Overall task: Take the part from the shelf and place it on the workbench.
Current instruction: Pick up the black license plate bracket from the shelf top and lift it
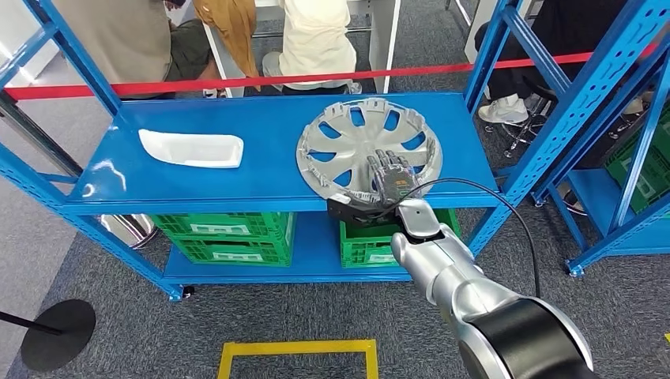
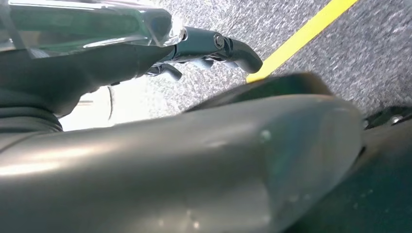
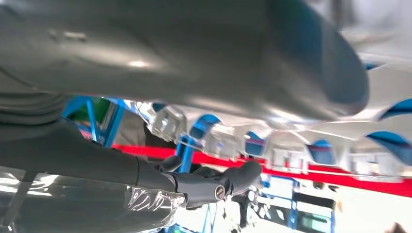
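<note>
The right hand (image 1: 393,177) is being laid w/ fingers spread flat on the near-right part of the round silver plastic hubcap w/ spoke cut-outs (image 1: 365,148); no closed grip is being shown, and whether the thumb is hooked under the rim cannot be told. The hubcap is lying flat on the blue metal shelf (image 1: 269,170), extending fwd and left of the hand. Being round, no long axis is offered. The left hand (image 2: 214,48) is hanging over grey floor, so the right is nearer.
</note>
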